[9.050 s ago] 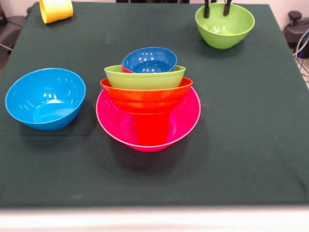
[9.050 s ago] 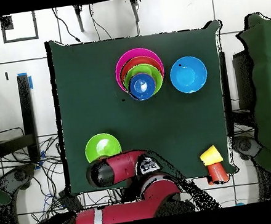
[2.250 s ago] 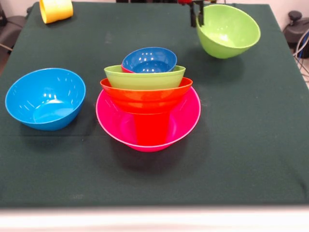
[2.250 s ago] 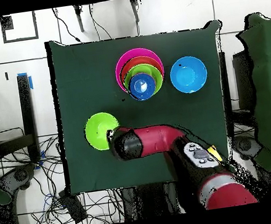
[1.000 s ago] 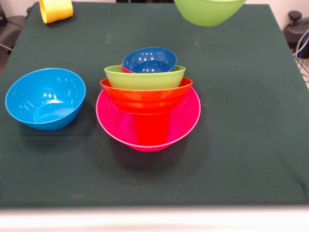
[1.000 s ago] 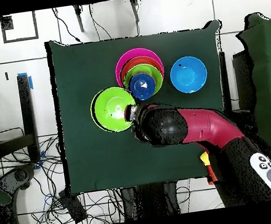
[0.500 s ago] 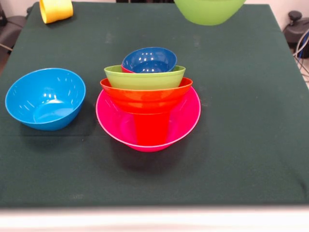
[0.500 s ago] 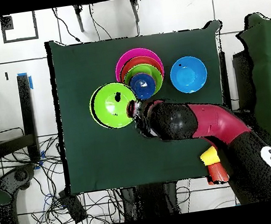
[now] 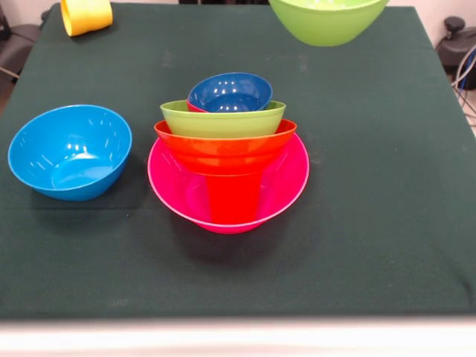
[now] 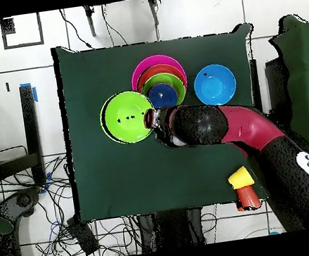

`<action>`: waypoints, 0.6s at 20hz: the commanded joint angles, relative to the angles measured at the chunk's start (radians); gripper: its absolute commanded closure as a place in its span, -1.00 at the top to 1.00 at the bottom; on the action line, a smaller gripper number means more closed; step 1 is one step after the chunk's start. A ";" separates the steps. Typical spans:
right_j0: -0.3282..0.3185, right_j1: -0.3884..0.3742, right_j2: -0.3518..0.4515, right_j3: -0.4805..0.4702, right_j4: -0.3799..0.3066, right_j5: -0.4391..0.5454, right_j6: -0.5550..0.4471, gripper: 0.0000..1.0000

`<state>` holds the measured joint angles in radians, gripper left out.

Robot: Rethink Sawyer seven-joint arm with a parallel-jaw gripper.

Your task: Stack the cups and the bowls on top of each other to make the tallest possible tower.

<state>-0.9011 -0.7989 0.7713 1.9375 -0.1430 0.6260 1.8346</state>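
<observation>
Lime green bowl (image 9: 328, 20) hangs lifted above the table's far side, gripper (image 10: 153, 119) pinching its rim, carried high, it seems, to clear the tower (image 9: 227, 152) beside it, where dark blue bowl (image 9: 230, 92) sits topmost.

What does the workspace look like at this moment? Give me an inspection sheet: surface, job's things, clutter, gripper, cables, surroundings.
Surface: dark green cloth on the table.
Job's things: tower with a pink bowl as base, a red cup in it, then an orange bowl, a lime green bowl and a small dark blue bowl; light blue bowl stands apart on the cloth; second lime bowl is up off the table; yellow cup lies at a far corner.
Clutter: nothing seen.
Gripper: at the raised lime bowl's rim; open or shut not visible.
Cables: loose on the floor.
Surroundings: tiled floor, other green-covered tables.
</observation>
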 commanded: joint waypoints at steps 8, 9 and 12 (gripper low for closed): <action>0.014 0.155 0.037 -0.230 -0.148 0.208 -0.254 -1.00; 0.012 0.159 0.038 -0.246 -0.152 0.225 -0.260 -1.00; 0.002 0.166 0.050 -0.267 -0.156 0.262 -0.269 -1.00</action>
<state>-0.9025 -0.6874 0.7849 1.7875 -0.2335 0.7398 1.8346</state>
